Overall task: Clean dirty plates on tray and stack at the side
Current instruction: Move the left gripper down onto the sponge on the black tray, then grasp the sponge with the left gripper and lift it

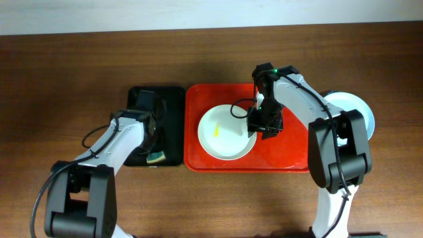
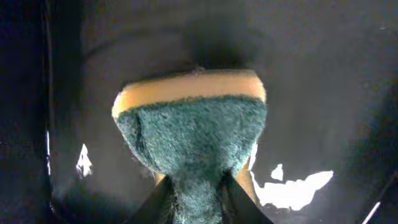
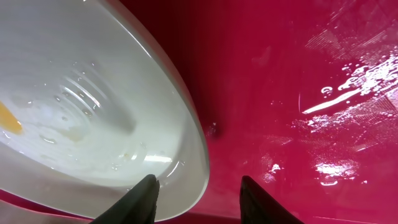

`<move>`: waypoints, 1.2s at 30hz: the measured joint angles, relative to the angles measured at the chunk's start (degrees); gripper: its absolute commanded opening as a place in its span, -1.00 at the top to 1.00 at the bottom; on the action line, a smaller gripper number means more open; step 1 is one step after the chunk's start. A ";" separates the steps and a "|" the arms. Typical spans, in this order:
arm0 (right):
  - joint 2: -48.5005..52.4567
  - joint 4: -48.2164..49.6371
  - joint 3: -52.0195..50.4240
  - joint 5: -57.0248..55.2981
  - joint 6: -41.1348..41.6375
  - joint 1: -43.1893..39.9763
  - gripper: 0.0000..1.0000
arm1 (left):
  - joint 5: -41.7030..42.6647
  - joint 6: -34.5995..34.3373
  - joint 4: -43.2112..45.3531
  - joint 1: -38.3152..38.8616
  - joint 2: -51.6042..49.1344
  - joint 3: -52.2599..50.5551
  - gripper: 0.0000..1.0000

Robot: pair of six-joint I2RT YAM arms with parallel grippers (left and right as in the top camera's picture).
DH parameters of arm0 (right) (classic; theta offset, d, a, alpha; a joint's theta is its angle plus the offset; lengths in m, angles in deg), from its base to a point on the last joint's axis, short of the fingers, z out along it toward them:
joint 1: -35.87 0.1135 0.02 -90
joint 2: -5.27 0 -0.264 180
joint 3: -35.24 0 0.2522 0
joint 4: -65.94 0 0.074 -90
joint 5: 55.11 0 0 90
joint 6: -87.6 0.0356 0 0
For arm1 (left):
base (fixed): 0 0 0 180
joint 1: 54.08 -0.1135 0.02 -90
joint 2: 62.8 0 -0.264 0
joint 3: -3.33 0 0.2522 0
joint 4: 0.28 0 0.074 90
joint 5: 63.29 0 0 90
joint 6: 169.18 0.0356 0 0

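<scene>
Left jaws are clamped on a sponge [image 2: 189, 130]: in the left wrist view I see the two fingers [image 2: 155, 208] pinching its green scouring face at the lower end, with the yellow foam layer showing along the top. The sponge rests on the black tray [image 2: 311, 62], which sits on the wooden surface [image 1: 66, 66] just left of the red tray [image 1: 291, 158].

Right jaws are apart. In the right wrist view one finger [image 3: 146, 199] sits over the rim of the white plate [image 3: 93, 118] and the other over the wet red floor of the tray, so the plate's edge lies between them. I cannot tell whether either finger touches the plate.

The white plate lies in the left half of the red tray and carries a yellow smear [image 1: 217, 130] near its middle. A second, pale plate [image 1: 353, 106] rests on the surface beyond the red tray's right edge, partly hidden by the right arm
</scene>
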 measured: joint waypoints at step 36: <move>0.00 1.86 0.00 -0.46 -0.04 0.00 0.30 | 1.75 13.75 -0.74 0.00 11.91 14.58 1.00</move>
